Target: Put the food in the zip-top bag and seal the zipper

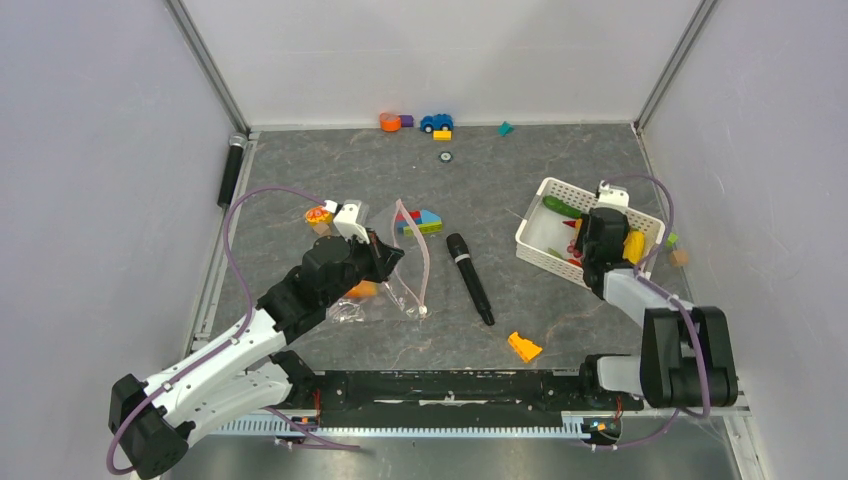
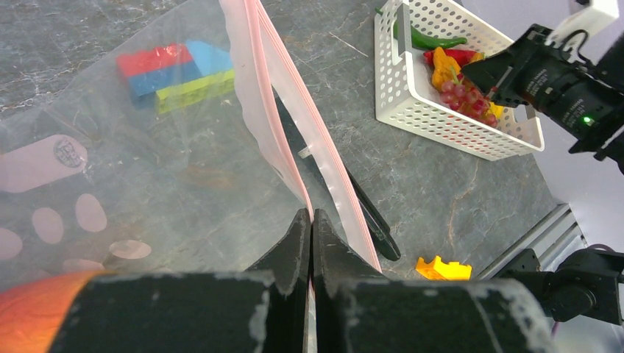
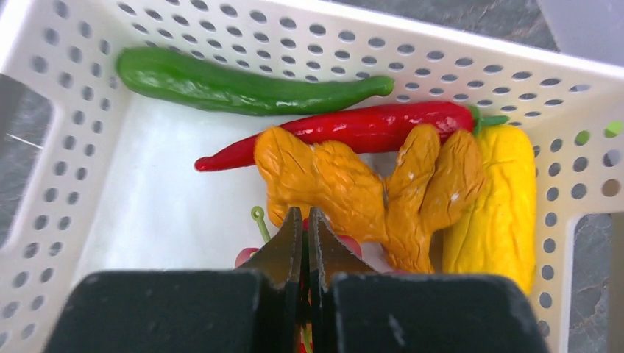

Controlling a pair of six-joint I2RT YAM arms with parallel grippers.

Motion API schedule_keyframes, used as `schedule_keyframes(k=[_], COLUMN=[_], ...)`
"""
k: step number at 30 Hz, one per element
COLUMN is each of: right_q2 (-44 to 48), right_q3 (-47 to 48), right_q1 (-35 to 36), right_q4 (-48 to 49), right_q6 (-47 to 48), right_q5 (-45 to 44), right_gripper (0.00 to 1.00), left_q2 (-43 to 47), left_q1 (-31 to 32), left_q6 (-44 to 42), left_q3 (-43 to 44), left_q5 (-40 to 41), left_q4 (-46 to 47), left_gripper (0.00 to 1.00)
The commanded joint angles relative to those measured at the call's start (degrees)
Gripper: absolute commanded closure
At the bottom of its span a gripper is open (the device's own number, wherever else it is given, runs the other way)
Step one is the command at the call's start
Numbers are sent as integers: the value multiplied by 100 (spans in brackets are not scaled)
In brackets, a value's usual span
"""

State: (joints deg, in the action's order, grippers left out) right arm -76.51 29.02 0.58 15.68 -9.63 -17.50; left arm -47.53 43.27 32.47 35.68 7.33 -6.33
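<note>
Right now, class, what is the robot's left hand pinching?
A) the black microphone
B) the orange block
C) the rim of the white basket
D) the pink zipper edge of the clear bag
D: in the left wrist view, the left hand is shut on the pink zipper strip at the mouth of the clear zip-top bag.
</note>
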Motion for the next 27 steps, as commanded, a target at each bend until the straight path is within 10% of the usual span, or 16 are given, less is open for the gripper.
schedule_keyframes(k=[1, 27], right_q2=[742, 2565], right_q3=[-359, 572], right_q1=[-27, -27], right_q4=[788, 678], right_q6=[-26, -100], right_q5=[314, 1802], right_gripper=[100, 100], left_q2=[7, 60], left_q1=[18, 15], left_q6=[-206, -87], left_q3=[116, 119], left_q5=[90, -84], left_q4=[132, 184], left_gripper=[98, 98])
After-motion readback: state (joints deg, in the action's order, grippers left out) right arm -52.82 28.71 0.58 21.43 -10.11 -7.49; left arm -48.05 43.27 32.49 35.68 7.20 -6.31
